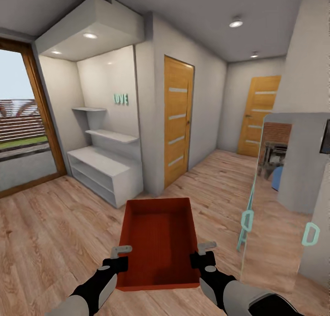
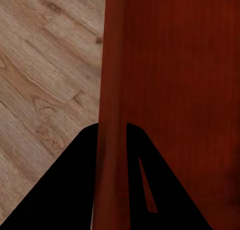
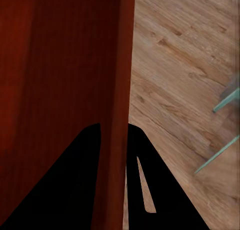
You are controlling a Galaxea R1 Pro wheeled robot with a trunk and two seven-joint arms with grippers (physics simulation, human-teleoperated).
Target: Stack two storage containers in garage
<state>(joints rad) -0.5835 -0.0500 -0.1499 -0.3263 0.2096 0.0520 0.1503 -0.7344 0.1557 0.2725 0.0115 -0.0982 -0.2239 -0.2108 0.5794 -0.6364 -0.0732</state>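
I carry one orange-red storage container, open-topped, level in front of me above the light wood plank floor. My left gripper is shut on its left wall and my right gripper on its right wall. Through the left wrist camera the container's rim runs between the two black fingers. From the right wrist camera the container wall likewise passes between the dark fingers.
White built-in shelves stand ahead left beside a big window. A tan wooden door is straight ahead, another down the hallway. A standing mirror with teal handles stands close on my right.
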